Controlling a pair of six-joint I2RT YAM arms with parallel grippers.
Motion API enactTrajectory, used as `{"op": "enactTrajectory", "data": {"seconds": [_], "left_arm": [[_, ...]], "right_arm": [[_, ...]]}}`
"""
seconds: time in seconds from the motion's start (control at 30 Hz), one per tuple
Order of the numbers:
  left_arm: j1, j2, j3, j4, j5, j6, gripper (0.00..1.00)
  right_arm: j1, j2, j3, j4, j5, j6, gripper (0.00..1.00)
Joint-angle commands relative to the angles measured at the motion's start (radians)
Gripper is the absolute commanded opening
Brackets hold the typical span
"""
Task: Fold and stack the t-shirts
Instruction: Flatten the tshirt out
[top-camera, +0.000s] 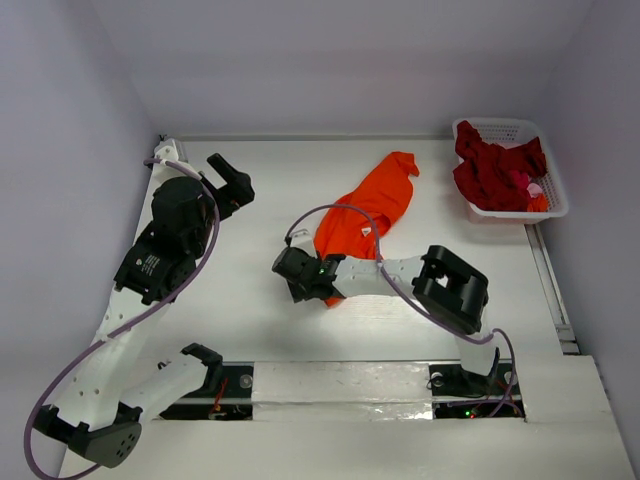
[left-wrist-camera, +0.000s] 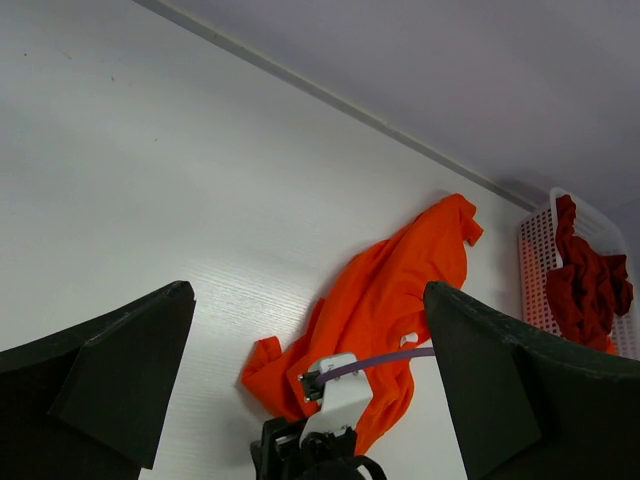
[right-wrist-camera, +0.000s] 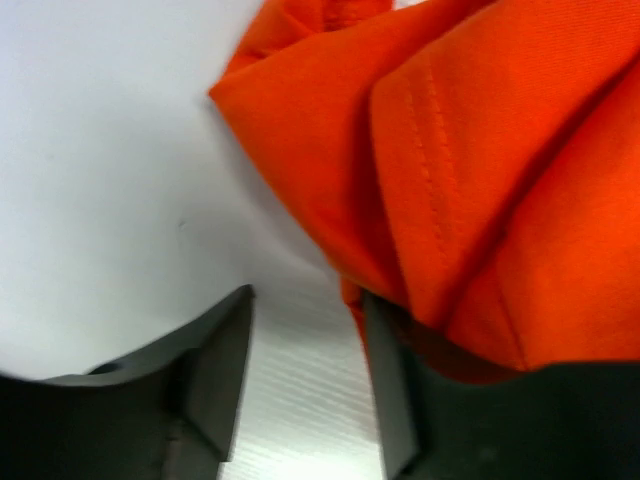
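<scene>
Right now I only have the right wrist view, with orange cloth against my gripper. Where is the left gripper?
Observer: The left gripper hangs open far off to the left, apart from the orange t-shirt.
Operator: Is that shirt flat?
Observer: No, it lies crumpled in a long diagonal strip.
Operator: And the others?
Observer: The dark red t-shirts are heaped in the white basket at the far right corner.
</scene>
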Motion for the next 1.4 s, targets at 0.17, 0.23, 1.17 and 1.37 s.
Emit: {"op": "enactTrajectory", "data": {"seconds": [0.17,0.23,1.17,1.37], "left_arm": [[-0.005,-0.023,0.014,0.015,-0.024,0.008,0.99],[-0.005,-0.025,0.014,0.015,-0.026,0.009,0.99],[-0.005,-0.017,-0.025,0.041,-0.021,0.007,0.99],[-0.005,-0.028,-0.107,0.075,-0.026,0.001,0.99]], "right_arm": [[-0.031,0.073,-0.018,0.006,0.010,0.018,0.41],[-0.041,0.081,-0.024,0.010,0.007,0.023,0.34],[-0.041,-0.287,0.201,-0.252,0.124,-0.038,0.00],[-0.041,-0.341,0.414,-0.376,0.136,-0.092,0.00]]}}
